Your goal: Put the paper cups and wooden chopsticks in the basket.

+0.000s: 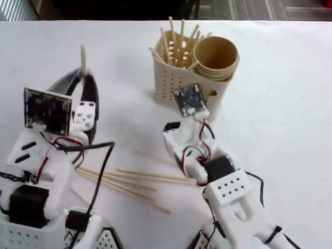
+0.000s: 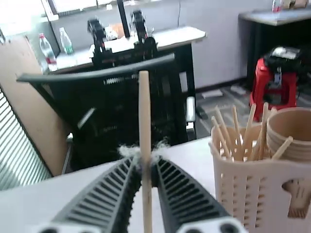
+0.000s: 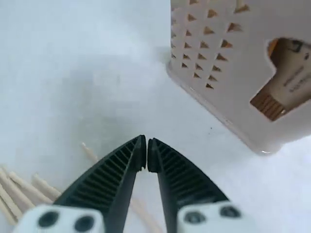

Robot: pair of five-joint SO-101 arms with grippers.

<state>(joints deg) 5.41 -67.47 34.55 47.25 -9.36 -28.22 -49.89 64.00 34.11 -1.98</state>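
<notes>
- Our left end effector (image 2: pixel 144 162) pinches one wooden chopstick (image 2: pixel 144 121) upright, a short way from the basket (image 1: pixel 174 85) and not touching it.
- Our right end effector (image 3: pixel 146 151) is closed on nothing, low over the surface (image 1: pixel 280 129) just beside the basket's base.
- The paper cups (image 1: pixel 215 54) sit nested in the basket beside several sticks, and loose chopsticks (image 1: pixel 136 179) lie between the arms.
- We judge the sticks light, stiff, thin and apt to roll or pivot, so a mid-length pinch suits them best.
</notes>
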